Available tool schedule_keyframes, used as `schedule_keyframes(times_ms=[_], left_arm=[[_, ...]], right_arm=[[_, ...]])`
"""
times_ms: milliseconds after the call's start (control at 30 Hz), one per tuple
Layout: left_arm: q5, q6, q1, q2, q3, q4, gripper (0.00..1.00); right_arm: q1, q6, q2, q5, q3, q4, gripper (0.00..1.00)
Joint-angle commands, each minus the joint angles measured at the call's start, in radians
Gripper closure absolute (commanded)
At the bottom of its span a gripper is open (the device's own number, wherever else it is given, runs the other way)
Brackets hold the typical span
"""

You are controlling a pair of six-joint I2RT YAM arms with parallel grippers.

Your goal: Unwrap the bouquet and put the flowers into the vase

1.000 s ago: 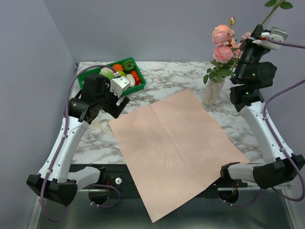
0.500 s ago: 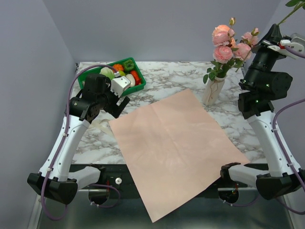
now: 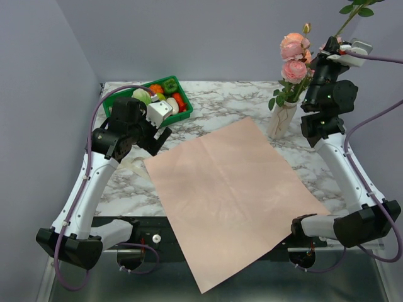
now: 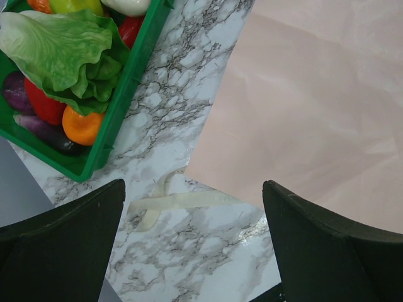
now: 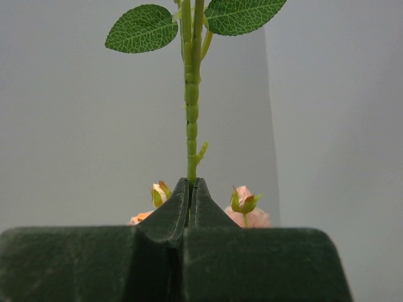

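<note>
Right gripper (image 5: 191, 187) is pinching a light, thin flower stem (image 5: 191, 119) far right; probably wiry, bending easily; gripping below leaves.

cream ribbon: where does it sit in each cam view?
Top external: ribbon on the marble at left, just off the left corner of the pink paper.
Left wrist: ribbon low centre, between the open jaws, beside the pink paper.
Right wrist: not in it; only a flower stem in the shut jaws.
Shared landmark: green crate, above the ribbon in top external and left wrist.
</note>
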Motion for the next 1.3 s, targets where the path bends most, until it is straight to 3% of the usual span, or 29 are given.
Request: schedule_keyframes(times_ms=[0, 300, 433, 533, 567, 667, 767, 1033, 1267], left_arm=[[0.007, -0.005, 0.006, -0.001, 0.027, -0.013, 0.01], [0.006, -0.005, 0.007, -0.001, 0.008, -0.005, 0.01], [0.007, -0.008, 0.006, 0.000, 0.011, -0.007, 0.01], [0.021, -0.018, 0.006, -0.001, 0.010, -0.004, 0.01], [0.022, -0.022, 0.006, 0.000, 0.010, 0.001, 0.01], [0.038, -0.035, 0.006, 0.005, 0.011, 0.005, 0.01], [0.059, -0.052, 0.006, 0.011, 0.018, 0.011, 0.01], [0.076, -0.080, 0.006, 0.011, 0.024, 0.022, 0.01], [0.091, -0.100, 0.006, 0.012, 0.010, 0.044, 0.01]], right_arm=[[-0.006, 0.039, 0.034, -0.022, -0.024, 0.083, 0.99], [-0.006, 0.055, 0.080, -0.036, -0.146, 0.171, 0.99], [-0.006, 0.108, 0.069, -0.061, -0.153, 0.036, 0.99], [-0.003, 0.170, 0.017, -0.101, -0.200, -0.087, 0.62], [0.003, 0.186, -0.022, -0.119, -0.220, -0.134, 0.39], [0.015, 0.235, -0.082, -0.151, -0.269, -0.241, 0.11], [0.035, 0.247, -0.106, -0.173, -0.280, -0.349, 0.00], [0.083, 0.322, -0.142, -0.213, -0.211, -0.632, 0.00], [0.287, 0.356, -0.121, -0.153, -0.165, -0.893, 0.00]])
